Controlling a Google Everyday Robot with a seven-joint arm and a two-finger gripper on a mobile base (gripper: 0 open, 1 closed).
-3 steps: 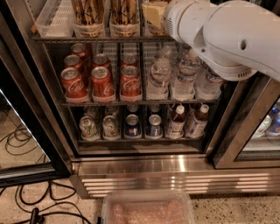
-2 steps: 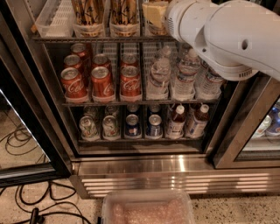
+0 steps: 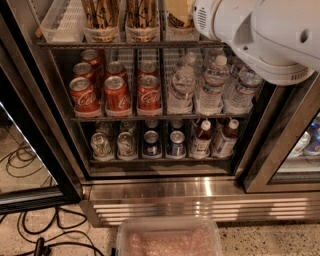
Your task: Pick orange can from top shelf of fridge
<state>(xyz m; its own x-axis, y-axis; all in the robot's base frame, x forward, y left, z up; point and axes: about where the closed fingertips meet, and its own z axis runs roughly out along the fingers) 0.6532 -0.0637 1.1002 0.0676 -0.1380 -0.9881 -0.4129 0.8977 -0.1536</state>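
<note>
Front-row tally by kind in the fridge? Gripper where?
Orange cans: 3
Red Coca-Cola cans: 3
Water bottles: 3
Bottom-rack cans: 4
White-capped bottles: 2
Total: 15
Gripper: hidden behind the white arm, by the top shelf.

Floor (image 3: 265, 242): cables (image 3: 47, 225), maybe tub (image 3: 167, 223); gripper hidden.

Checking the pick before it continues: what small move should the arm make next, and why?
Probably keep lifting the orange can from the right lane of the top shelf. The arm's white housing sits right beside that can; the gripper is hidden behind it at the upper right, and the can is being lifted from its lane.
</note>
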